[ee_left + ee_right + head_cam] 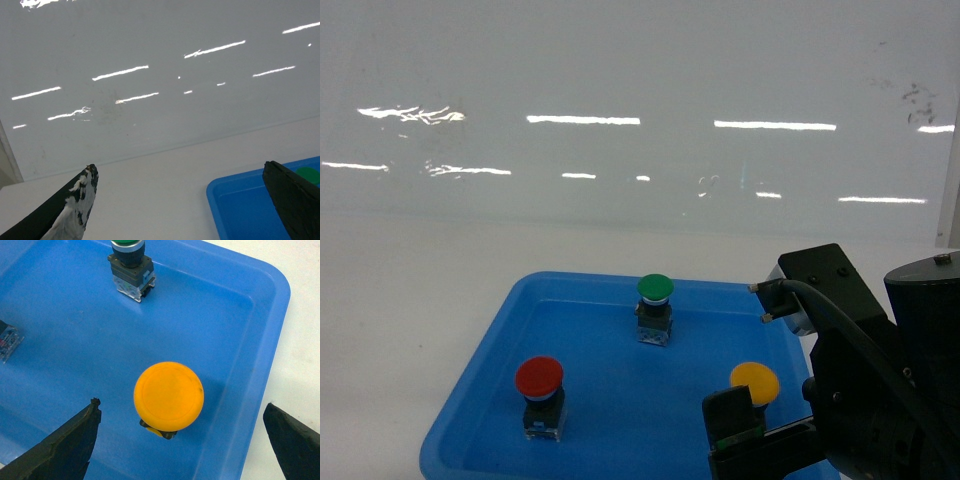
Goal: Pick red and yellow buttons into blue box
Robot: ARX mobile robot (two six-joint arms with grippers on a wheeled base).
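The red button [539, 378] stands upright at the front left of a shallow blue tray [610, 410]. The yellow button [755, 383] stands near the tray's right side. In the right wrist view my right gripper [181, 405] is open above the yellow button [168, 396], one finger on each side and neither touching it. My left gripper [180, 166] is open and holds nothing, over the white table just left of the tray's corner [235, 210]; the head view does not show it. The blue box is in view.
A green button [655, 289] stands at the tray's back middle, also in the right wrist view as the green button [128, 246]. A glossy white wall [620, 100] rises behind the table. My right arm [880, 400] fills the lower right of the head view.
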